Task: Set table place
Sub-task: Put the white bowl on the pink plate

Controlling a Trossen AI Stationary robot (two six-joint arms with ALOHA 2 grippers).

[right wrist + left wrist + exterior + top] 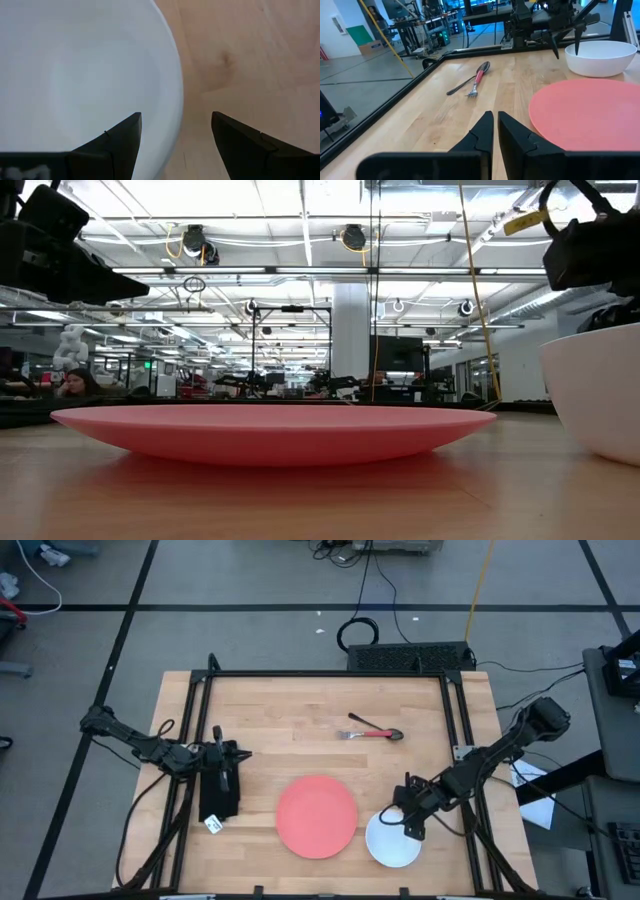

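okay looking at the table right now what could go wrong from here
1. The open right gripper straddles the white bowl's rim; a shallow pinch could tip or slide the bowl.
2. The bowl sits close beside the pink plate; a nudge could knock them together.
3. The fork and spoon lie overlapped, so grabbing one may drag the other.

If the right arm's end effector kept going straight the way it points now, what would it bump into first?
Most likely the white bowl. The right end effector points down with open fingers straddling the bowl's rim, one finger over the inside, the other over the table. How far above it hangs is unclear.
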